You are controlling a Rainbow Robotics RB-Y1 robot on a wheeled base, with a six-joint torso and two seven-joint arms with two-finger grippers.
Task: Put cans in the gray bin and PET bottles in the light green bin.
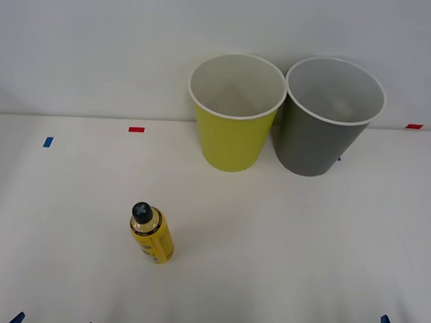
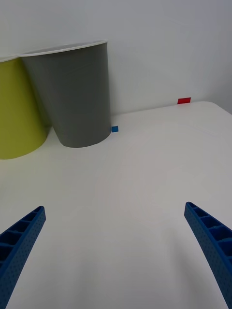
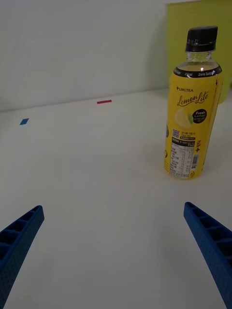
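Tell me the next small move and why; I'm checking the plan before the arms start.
Probably the left gripper should ease forward toward the bottle and center it between its open fingers. The bottle stands upright, untouched, on the robot's left, nearer that arm, offset to one side of the gap. It belongs in the light green bin. The right gripper waits open at the front right, well away from the gray bin.

Bright, even light; soft shadows, slight glare on the table [image 1: 305, 238].
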